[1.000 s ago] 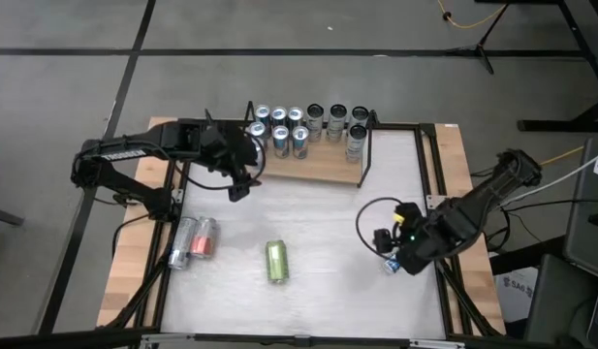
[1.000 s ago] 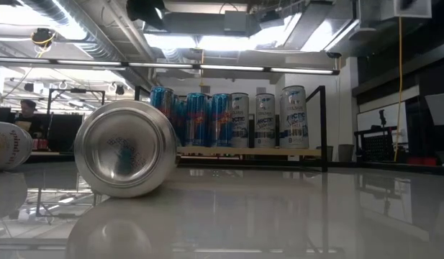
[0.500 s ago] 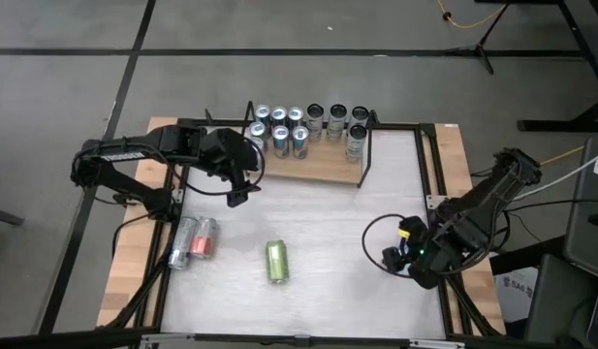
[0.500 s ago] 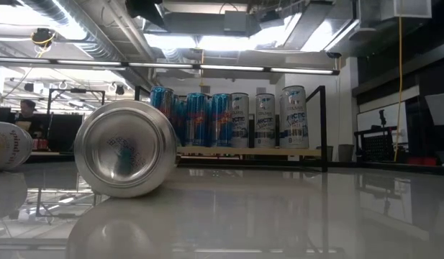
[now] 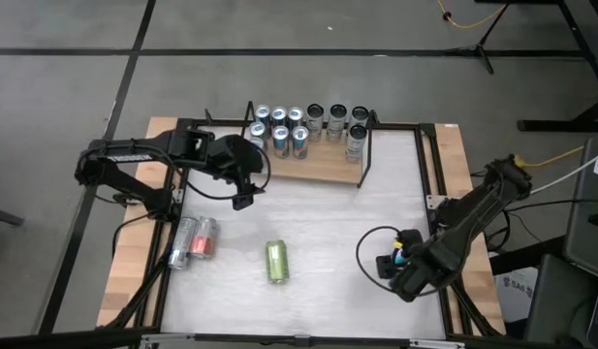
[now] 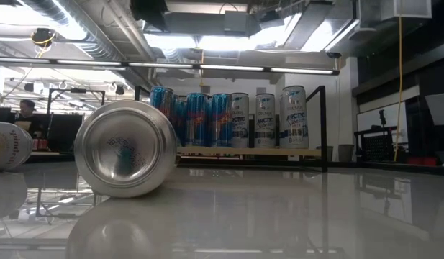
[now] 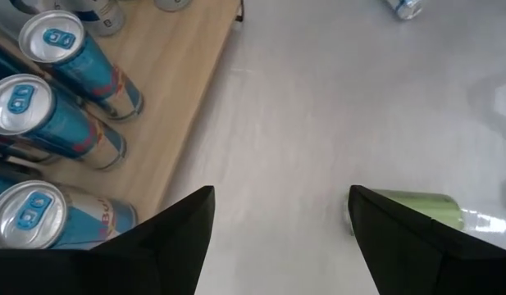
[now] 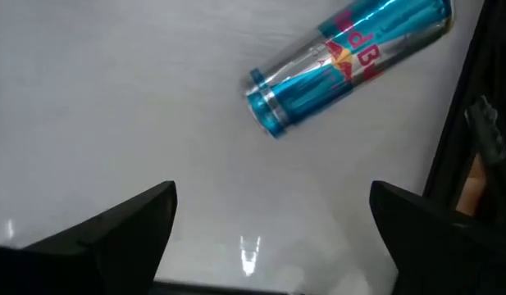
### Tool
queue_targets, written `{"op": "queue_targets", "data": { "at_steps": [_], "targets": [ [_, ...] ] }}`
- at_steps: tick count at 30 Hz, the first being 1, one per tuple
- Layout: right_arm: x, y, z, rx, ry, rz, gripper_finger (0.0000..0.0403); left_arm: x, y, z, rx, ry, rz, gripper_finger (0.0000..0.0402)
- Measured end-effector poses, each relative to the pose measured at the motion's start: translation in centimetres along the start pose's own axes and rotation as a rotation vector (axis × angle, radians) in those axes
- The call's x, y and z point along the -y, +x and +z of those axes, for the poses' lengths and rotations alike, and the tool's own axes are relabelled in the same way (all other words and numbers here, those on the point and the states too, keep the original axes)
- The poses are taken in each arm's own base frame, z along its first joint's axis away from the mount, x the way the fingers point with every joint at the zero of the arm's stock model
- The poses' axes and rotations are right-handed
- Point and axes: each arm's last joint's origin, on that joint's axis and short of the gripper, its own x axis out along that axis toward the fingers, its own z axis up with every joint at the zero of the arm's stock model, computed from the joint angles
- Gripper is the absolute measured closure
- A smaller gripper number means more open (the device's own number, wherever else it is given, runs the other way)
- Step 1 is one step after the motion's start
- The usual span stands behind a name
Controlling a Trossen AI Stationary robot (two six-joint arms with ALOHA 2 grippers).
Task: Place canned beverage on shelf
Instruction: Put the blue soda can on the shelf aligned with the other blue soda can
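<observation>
Cans lie scattered across the near half of my bench, nearest a green can (image 5: 277, 261) on its side in the middle front, its silver base filling the low view. To its left, at the bench's edge, two pale and red cans (image 5: 193, 241) rest side by side. My right claw (image 5: 393, 267) hovers at the right edge with its fingers spread wide and empty, looking down on a blue and silver can (image 8: 343, 64) that lies flat just beyond it, apparently the next one I mean to pick up. Farther back, my left claw (image 5: 242, 199) hangs over bare bench just in front of the shelf (image 5: 318, 171), fingers apart and holding nothing; I judge it has nothing left to do there but back away. At the far end stands the shelf itself, a light wooden board between black wire frames, carrying upright blue cans (image 5: 278, 130) toward its left and white cans (image 5: 339, 122) toward its right, packed close along its back to leave the front clear.
</observation>
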Motion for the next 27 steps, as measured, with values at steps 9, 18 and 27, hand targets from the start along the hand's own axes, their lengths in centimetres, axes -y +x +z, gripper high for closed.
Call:
{"op": "queue_targets", "data": {
  "at_steps": [9, 18, 27],
  "targets": [
    [-1.0, 2.2, -0.8, 0.064, 0.029, -0.064, 0.0010, 0.3, 2.3, 0.4, -0.055, 0.038, 0.016, 0.0131],
    [-1.1, 3.7, -0.9, 0.157, 0.044, -0.153, 0.0010, 0.4, 3.2, 0.5, -0.081, 0.041, 0.018, 0.0131],
    [-1.4, 4.9, -1.1, 0.201, 0.044, -0.192, 0.0010, 0.4, 3.2, 0.6, -0.077, 0.040, 0.018, 0.0131]
  ]
}}
